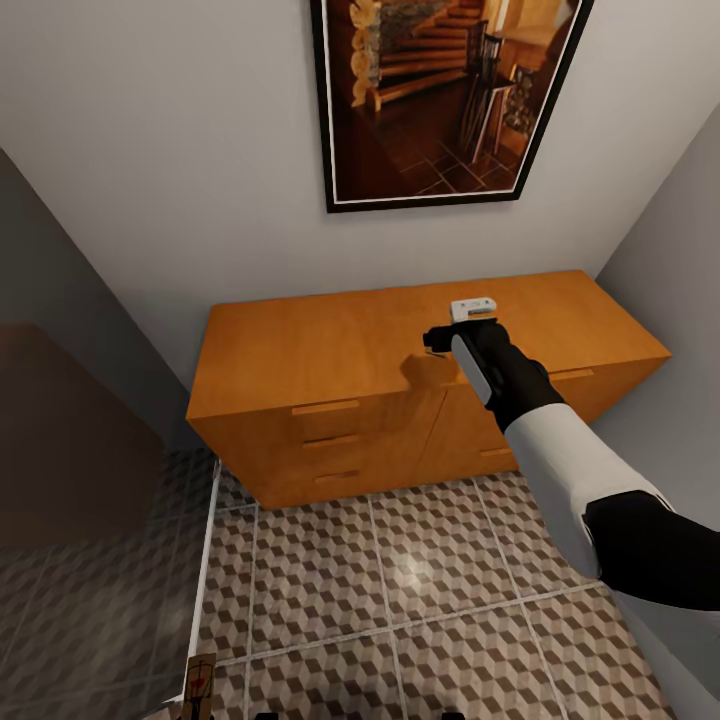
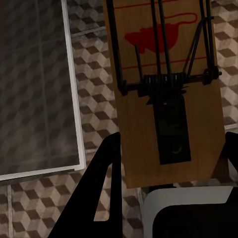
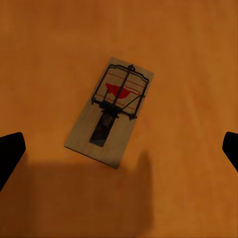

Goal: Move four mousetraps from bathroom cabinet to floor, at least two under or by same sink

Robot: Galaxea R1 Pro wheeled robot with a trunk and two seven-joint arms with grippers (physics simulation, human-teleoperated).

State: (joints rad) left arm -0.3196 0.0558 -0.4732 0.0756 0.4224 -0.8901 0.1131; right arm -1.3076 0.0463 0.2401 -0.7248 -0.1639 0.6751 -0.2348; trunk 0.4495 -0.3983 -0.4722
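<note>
While your right gripper (image 3: 119, 148) hovers wide open above the mousetrap (image 3: 110, 117) on the cabinet (image 1: 330, 350), a skewed descent could knock it aside.

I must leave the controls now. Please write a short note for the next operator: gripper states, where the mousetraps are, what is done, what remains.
Left gripper: shut on a mousetrap, held low above the floor at the robot's left.
Right gripper: open, hovering over the cabinet top, above a second mousetrap lying flat there, not touching it.
Done: one trap is off the cabinet and in the left gripper.
Left: grasp the trap on the cabinet, find the other two, and set all four on the floor, at least two by the sink. No trap is seen on the floor yet.
</note>
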